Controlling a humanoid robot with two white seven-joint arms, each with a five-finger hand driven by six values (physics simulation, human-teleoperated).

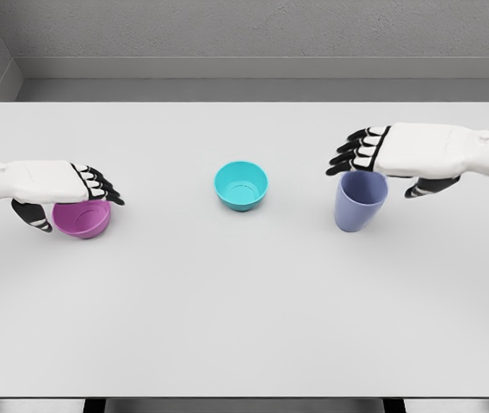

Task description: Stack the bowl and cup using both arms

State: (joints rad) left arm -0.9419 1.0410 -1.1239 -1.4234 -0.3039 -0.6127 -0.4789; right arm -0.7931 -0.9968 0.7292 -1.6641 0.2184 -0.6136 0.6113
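A magenta bowl sits on the left of the white table. My left hand lies just above it, fingers stretched flat over its rim and thumb down by its left side, holding nothing. A teal bowl stands upright in the middle, untouched. On the right a blue-violet cup stands upright. My right hand hovers over the cup's mouth with fingers spread toward the left and thumb hanging to the right of the cup, not closed on it.
Grey walls rise behind the table's far edge. The table's near edge runs along the bottom of the view, with dark legs showing below it.
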